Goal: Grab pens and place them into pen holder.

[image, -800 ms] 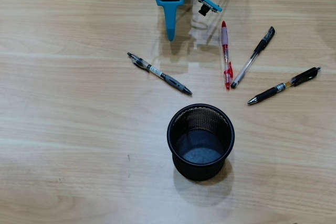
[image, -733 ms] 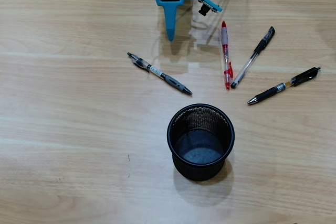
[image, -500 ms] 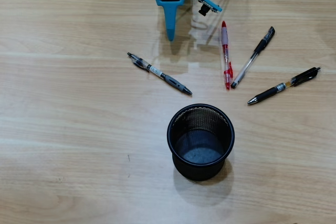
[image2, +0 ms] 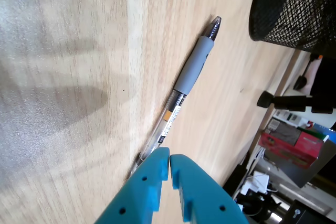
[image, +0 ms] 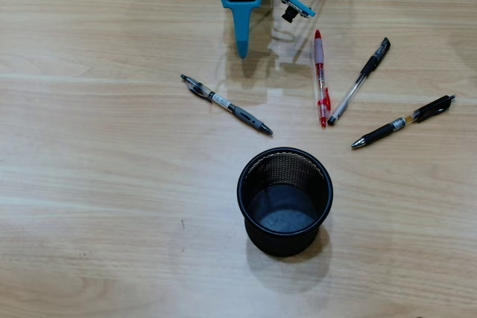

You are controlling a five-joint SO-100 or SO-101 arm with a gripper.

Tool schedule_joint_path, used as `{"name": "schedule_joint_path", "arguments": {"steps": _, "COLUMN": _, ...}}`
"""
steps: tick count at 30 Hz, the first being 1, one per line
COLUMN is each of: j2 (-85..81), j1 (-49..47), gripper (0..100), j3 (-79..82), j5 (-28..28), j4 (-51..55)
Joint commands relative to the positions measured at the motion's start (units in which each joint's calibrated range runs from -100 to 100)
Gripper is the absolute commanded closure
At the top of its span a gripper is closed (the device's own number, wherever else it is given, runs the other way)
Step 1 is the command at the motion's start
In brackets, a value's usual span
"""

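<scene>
Overhead view shows you four pens [image: 226, 104] fanned flat on the table [image: 89, 184], all outside the pen holder [image: 285, 200], blue tool [image2: 169, 160] tips pressed together, empty, just above the grey-grip pen's rear end.

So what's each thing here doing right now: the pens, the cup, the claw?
Red pen: lying flat on the table.
Three black pens: lying flat, untouched.
Pen holder: upright, no pens inside.
Claw: shut, holding nothing, tips near the end of the grey-grip pen.
</scene>
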Motion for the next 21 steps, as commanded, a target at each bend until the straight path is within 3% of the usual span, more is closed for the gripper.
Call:
{"name": "schedule_joint_path", "arguments": {"steps": 1, "j2": -0.6, "j1": 0.4, "gripper": 98, "j3": 0.3, "j5": -0.2, "j4": -0.1}}
{"name": "schedule_joint_path", "arguments": {"steps": 21, "j2": -0.6, "j1": 0.8, "gripper": 98, "j3": 0.3, "j5": -0.2, "j4": -0.1}}
